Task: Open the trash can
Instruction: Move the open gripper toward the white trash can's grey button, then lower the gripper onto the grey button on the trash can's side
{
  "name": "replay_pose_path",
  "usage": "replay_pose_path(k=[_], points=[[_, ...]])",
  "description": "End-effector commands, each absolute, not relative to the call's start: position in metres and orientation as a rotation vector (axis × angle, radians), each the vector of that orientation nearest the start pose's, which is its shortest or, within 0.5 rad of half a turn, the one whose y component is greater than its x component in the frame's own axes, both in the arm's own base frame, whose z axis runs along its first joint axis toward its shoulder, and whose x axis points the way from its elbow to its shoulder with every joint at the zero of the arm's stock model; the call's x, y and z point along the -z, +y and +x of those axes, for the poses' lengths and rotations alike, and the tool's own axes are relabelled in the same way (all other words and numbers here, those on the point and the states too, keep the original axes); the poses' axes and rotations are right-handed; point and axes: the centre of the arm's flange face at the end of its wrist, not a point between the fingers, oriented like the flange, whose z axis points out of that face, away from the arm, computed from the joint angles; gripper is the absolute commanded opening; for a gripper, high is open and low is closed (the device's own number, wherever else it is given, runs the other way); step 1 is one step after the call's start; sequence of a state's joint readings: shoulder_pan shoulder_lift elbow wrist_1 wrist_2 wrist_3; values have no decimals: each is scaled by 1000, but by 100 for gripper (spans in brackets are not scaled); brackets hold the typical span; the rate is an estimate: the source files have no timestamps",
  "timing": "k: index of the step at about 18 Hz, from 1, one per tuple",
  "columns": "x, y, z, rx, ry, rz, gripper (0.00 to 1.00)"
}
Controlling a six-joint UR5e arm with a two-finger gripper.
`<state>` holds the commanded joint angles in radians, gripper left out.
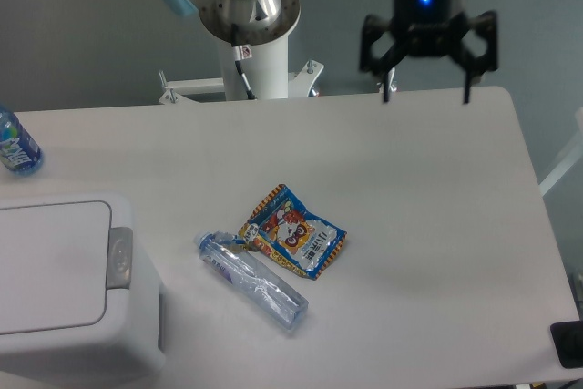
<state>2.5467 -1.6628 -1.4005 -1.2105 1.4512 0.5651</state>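
The trash can [64, 289] is a large white bin at the lower left of the table, its flat lid shut and a grey push-button strip [119, 258] on its right rim. My gripper [426, 93] hangs high over the far right part of the table, far from the bin. Its two black fingers are spread wide apart and hold nothing.
A clear plastic bottle [251, 281] lies on its side mid-table, touching a colourful snack packet [293, 231]. A blue-labelled bottle [15, 143] sits at the far left edge. The arm's base column [260, 43] stands behind the table. The table's right edge runs near x 600.
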Motion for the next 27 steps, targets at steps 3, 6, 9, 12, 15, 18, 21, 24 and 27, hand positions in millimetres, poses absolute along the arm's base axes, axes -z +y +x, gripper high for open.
replay_pose_path(k=[3,6,9,12,15,18,21,24,27], points=[[-555,477,-356,-213,-582,-2644,100],[-547,508,-332,-97,-633,-2597,100],[-542,531,-322,59,-726,-2481,100],[-526,556,-305,123,-708,-2486,100],[-516,580,-285,160,-698,-2465,100],[-503,595,-275,185,-708,-2461,100],[-501,601,-266,205,-723,-2461,100],[-501,602,-262,217,-724,-2459,100],[-494,605,-263,224,-728,-2468,100]])
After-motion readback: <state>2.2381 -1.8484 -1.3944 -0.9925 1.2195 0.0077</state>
